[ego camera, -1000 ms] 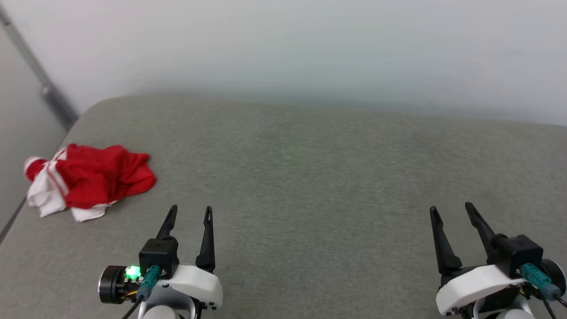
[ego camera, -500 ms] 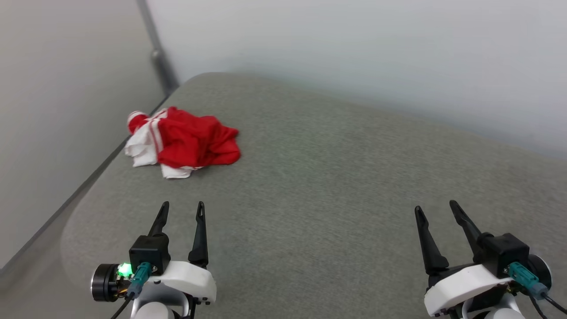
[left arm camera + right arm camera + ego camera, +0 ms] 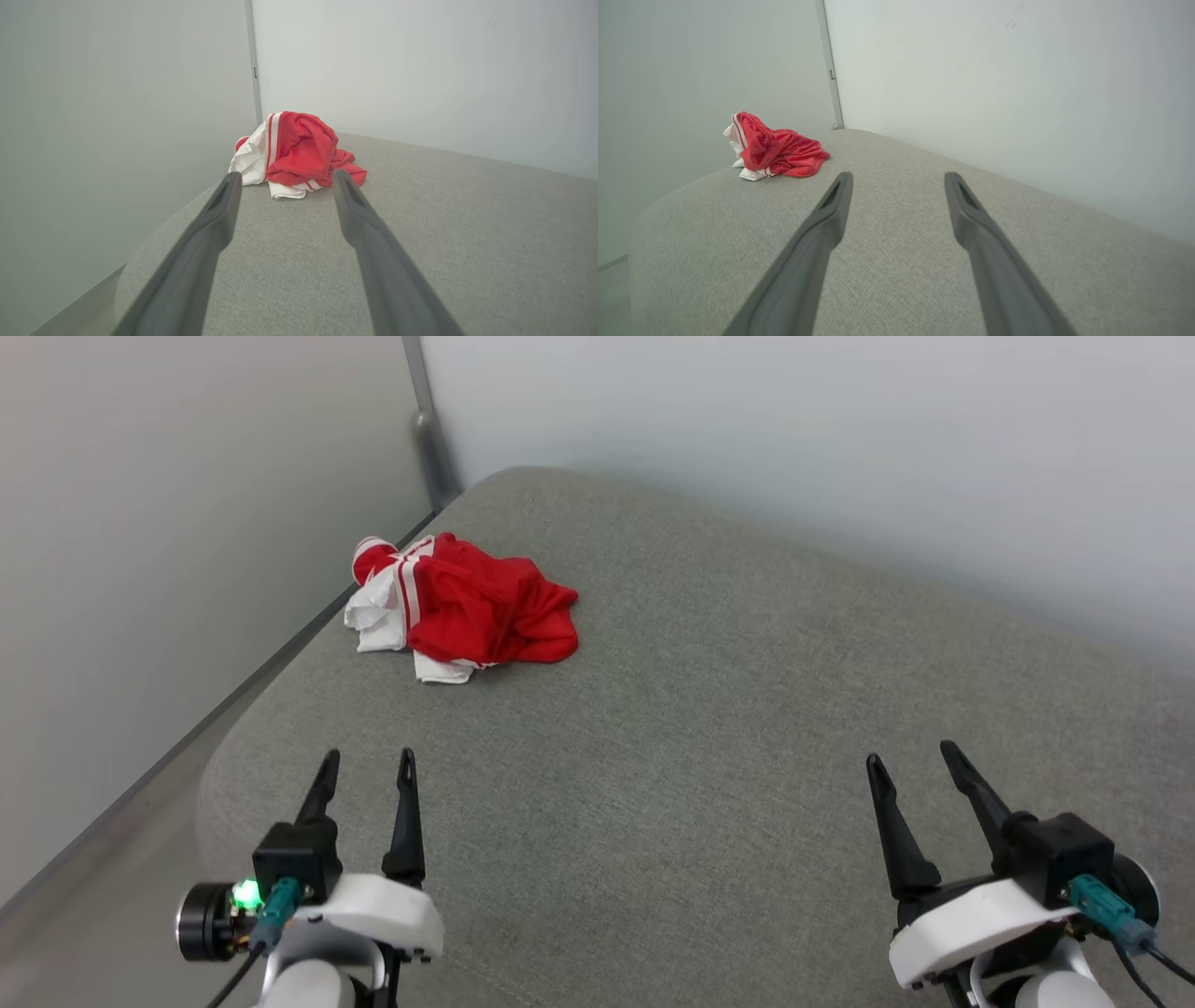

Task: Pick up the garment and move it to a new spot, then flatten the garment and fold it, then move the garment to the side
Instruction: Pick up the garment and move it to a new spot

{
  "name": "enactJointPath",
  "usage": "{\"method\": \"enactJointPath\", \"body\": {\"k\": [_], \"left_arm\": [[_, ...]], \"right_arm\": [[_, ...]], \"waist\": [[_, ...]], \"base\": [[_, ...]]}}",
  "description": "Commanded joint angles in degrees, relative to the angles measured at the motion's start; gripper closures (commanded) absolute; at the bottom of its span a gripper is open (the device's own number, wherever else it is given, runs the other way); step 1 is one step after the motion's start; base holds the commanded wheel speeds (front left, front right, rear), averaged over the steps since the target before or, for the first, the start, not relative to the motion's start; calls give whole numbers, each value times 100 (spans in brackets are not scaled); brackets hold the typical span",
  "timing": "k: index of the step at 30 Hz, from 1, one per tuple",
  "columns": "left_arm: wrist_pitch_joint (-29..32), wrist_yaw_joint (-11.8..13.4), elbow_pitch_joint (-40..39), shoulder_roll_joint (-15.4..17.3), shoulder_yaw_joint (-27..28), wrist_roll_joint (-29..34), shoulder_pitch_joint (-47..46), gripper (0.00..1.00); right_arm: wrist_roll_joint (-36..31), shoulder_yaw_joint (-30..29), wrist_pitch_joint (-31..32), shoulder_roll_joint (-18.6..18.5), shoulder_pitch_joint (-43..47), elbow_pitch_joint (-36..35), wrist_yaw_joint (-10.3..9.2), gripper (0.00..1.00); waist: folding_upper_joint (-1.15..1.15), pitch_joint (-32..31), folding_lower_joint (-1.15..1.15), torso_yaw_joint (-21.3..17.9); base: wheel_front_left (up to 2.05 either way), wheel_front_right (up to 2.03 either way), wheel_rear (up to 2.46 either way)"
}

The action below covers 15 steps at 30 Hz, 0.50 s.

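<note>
The garment (image 3: 476, 611) lies crumpled in a heap near the far left corner of the grey fabric-covered table (image 3: 700, 728). It is close to the left edge, and its print is not visible. In the head view the heap's long axis runs roughly from 10 o'clock to 4 o'clock. The white sleeve cloth is bunched at the 10 o'clock end, toward the wall post (image 3: 425, 429), and red cloth spills toward 4 o'clock.

The left gripper (image 3: 369, 756) hovers over the near left part of the table, jaws spread wide and holding nothing. From it the garment sits at about 1 o'clock, and in the left wrist view the garment (image 3: 299, 149) shows at 12 o'clock, framed between the two fingers (image 3: 219, 210).

The right gripper (image 3: 910, 754) is at the near right, also wide open and empty. It is well apart from the heap, which lies at about 10 o'clock from it.

The left arm is clearly nearer, so a straight reach forward looks like the natural pick.
</note>
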Motion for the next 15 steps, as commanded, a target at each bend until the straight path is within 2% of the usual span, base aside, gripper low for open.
{"method": "enactJointPath", "body": {"k": [1, 5, 9, 15], "left_arm": [[-15, -42, -4, 3, 22, -18, -176, 0], [-15, -160, 74, 24, 24, -107, -585, 0], [92, -284, 111, 194, 169, -257, -1408, 0], [1045, -492, 260, 765, 467, -538, -2779, 0]], "right_arm": [[-45, -14, 20, 8, -113, -46, -4, 0], [-162, -16, 124, 6, -280, -161, -4, 0], [-328, 36, 270, 6, -559, -354, -4, 0], [-583, 158, 520, -127, -1082, -741, -4, 0]], "waist": [[0, 92, 0, -12], [0, 398, 0, -114], [0, 832, 0, -328], [0, 1659, 0, -794]], "base": [[0, 0, 0], [0, 0, 0], [0, 0, 0], [0, 0, 0]]}}
